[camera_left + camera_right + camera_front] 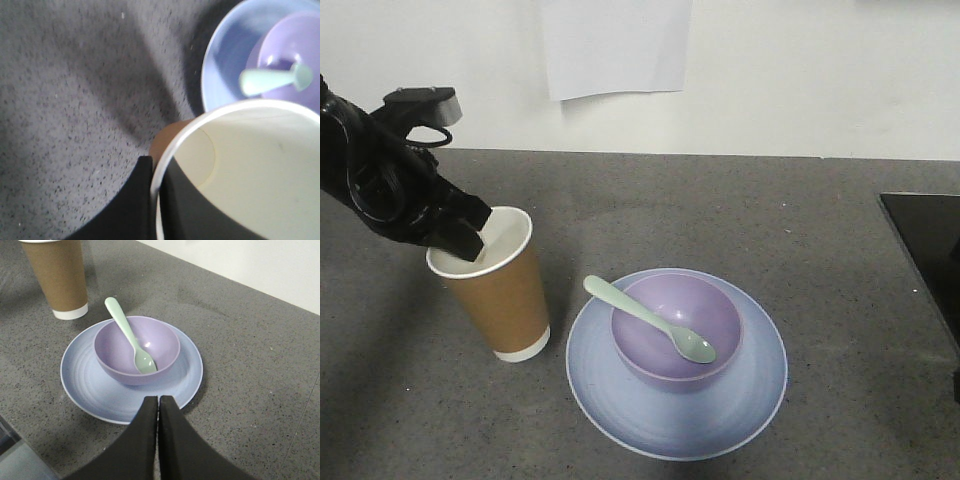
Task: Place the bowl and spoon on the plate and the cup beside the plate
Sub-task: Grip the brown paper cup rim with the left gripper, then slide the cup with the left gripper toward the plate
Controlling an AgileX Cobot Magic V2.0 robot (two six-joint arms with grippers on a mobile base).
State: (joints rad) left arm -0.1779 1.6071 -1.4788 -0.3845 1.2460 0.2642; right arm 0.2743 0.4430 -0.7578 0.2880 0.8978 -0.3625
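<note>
1. Grey speckled countertop [740, 210] runs to a white wall; a white sheet [616, 45] hangs on the wall and a black panel [930, 250] sits at the right edge.
2. Layout: the bowl [676, 328] stands on the plate [675, 420], the spoon [650, 318] rests in the bowl with its handle over the rim, and the cup [492, 285] is held tilted just beside the plate, to its left.
3. Left gripper [470, 232]: pinching the cup wall at the rim, one finger inside and one outside, as the left wrist view shows.
4. Right gripper [158, 412]: fingers pressed together, empty, hovering near the plate edge.
5. Risk, release: the cup looks light and tall. If the jaws part unevenly or the inner finger drags on the wall, the cup is likely to tip or skid.
6. Risk, withdrawal: a sideways exit could push the cup into the plate rim and shift the plate. A straight upward lift after full opening appears safest.
7. Risk, spoon: the overhanging handle points toward the cup; a toppling cup could flick it out.
</note>
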